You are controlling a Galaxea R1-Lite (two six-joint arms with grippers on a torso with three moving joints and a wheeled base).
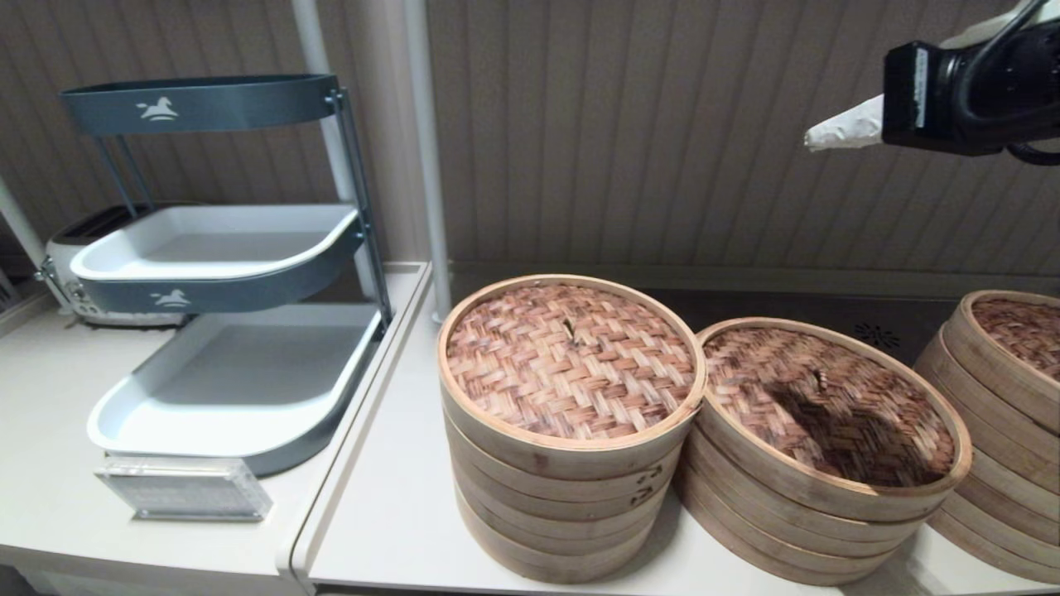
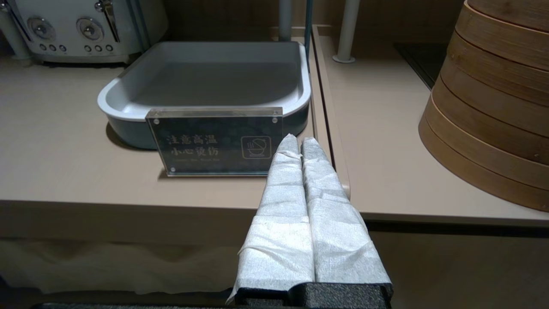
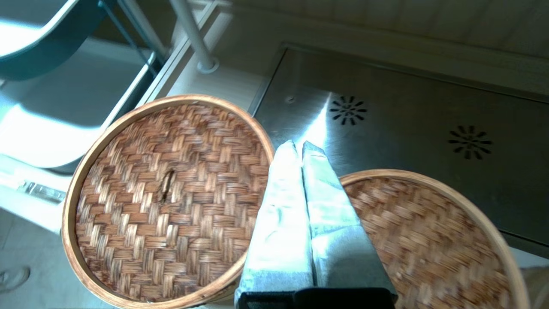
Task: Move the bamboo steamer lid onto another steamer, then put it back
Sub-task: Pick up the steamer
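The bamboo steamer lid (image 1: 570, 360), pale-rimmed with a light pinkish-tan herringbone top and a small centre loop, sits on the taller stack with dark lacing marks (image 1: 571, 488). It also shows in the right wrist view (image 3: 167, 197). Touching that stack on its right is another steamer (image 1: 795, 513), wide shallow tiers under a darker brown lid (image 1: 828, 406). My right gripper (image 1: 816, 136) hangs high above the stacks, shut and holding nothing, its tips (image 3: 299, 146) over the gap between the two lids. My left gripper (image 2: 299, 139) is shut and empty, low in front of the counter edge, out of the head view.
A third steamer stack (image 1: 1010, 389) stands at the far right. On the left counter are a tiered tray rack (image 1: 207, 103), a toaster (image 1: 74, 273) and an acrylic warning sign (image 2: 214, 141). A white pole (image 1: 426, 157) rises behind the stacks, by a steel vented panel (image 3: 407, 116).
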